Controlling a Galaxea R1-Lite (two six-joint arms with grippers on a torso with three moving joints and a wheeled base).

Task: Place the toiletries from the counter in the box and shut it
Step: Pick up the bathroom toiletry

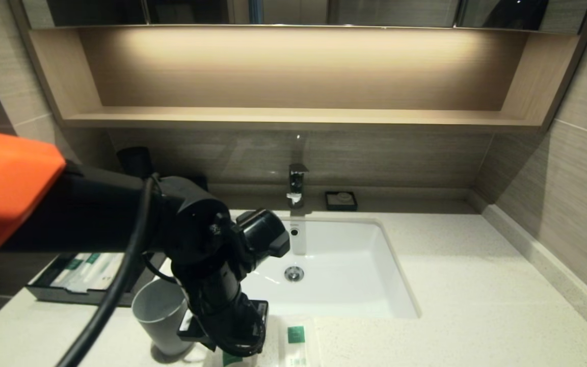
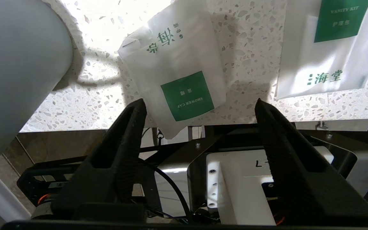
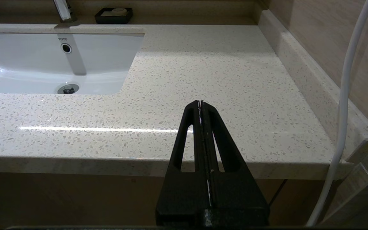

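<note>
Box (image 1: 44,290) open, some packets inside; two sachets (image 2: 177,80) on counter (image 1: 477,285). Left gripper (image 2: 200,105) spread wide, empty, over shower-cap sachet. Right gripper (image 3: 200,103) closed, parked.

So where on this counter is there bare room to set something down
The widest bare stretch of counter lies between the sink and the right-hand wall. It is crowded at the front left, where the cup, both sachets and the left gripper sit close together, with the box behind them.

- I see two sachets (image 2: 177,80) (image 2: 327,48) lying flat near my counter (image 1: 477,285) edge, green labels up.
- My box (image 1: 44,288) sits open at left — packets inside.
</note>
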